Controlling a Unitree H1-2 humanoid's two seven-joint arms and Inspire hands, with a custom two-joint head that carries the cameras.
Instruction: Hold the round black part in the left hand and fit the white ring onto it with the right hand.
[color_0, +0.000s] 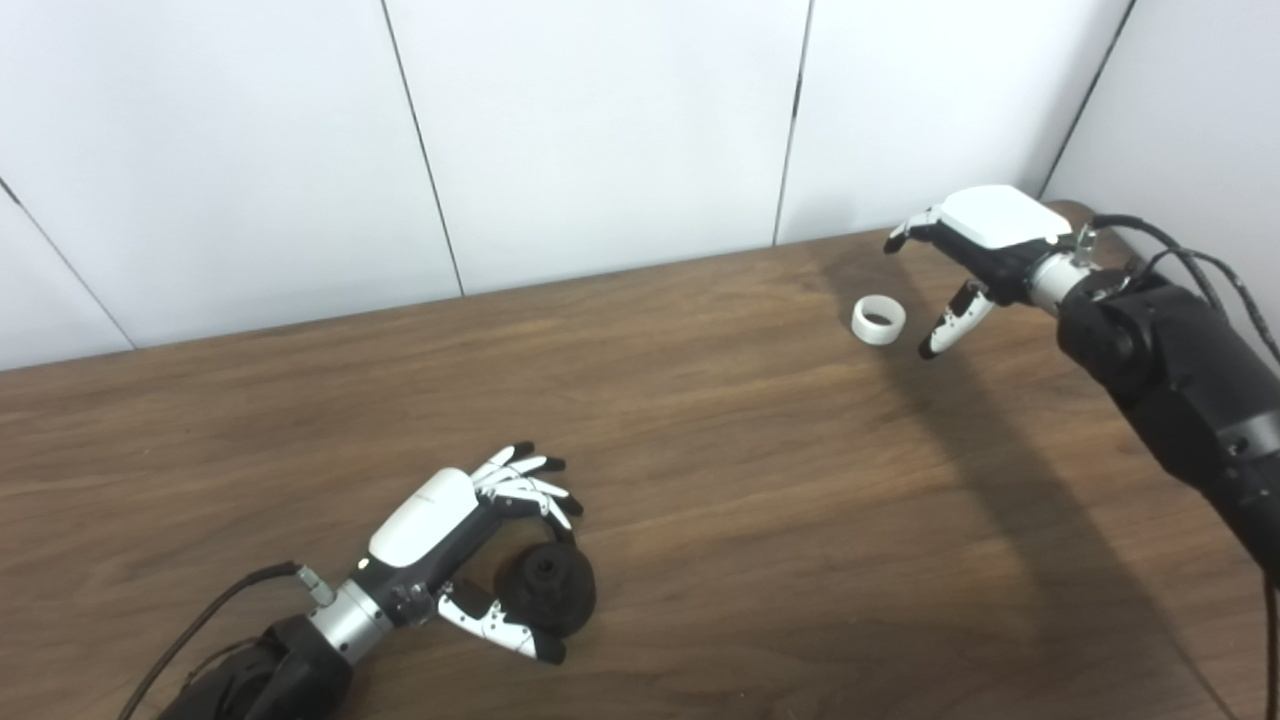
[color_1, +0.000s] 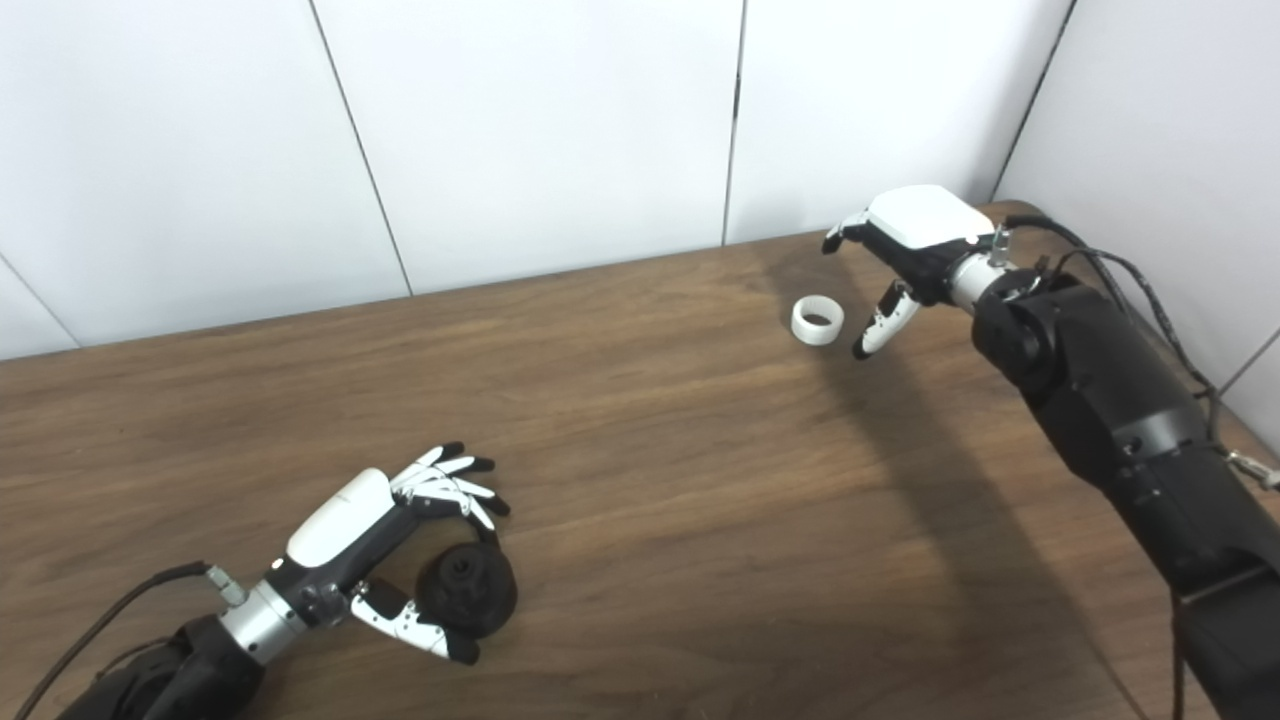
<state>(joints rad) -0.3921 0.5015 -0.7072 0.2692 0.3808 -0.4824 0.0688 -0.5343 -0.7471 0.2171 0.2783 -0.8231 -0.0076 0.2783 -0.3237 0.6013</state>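
The left hand has its fingers fanned apart and curved over the round black part, with the thumb coming round the near side. The hand cups the part more than it clamps it; whether any finger actually presses on it I cannot tell from here. The part itself sits on the counter close to the near edge, toward the left corner.

Across the counter, the right hand hovers with its fingers spread and nothing in them. Its thumb points down just beside the white ring, on the ring's right, but is not touching it. The ring lies flat near the far right corner, its opening facing up.

So the job looks barely begun. The black part seems not to be lifted, the ring is not picked up, and the two pieces lie well apart. Both grasps, the carry across and the fitting are all left to do.

The black part is a squat, dark, matte disc with a raised hub and a small hole at its centre. The ring is a short, plain white band, thin-walled and open through the middle.
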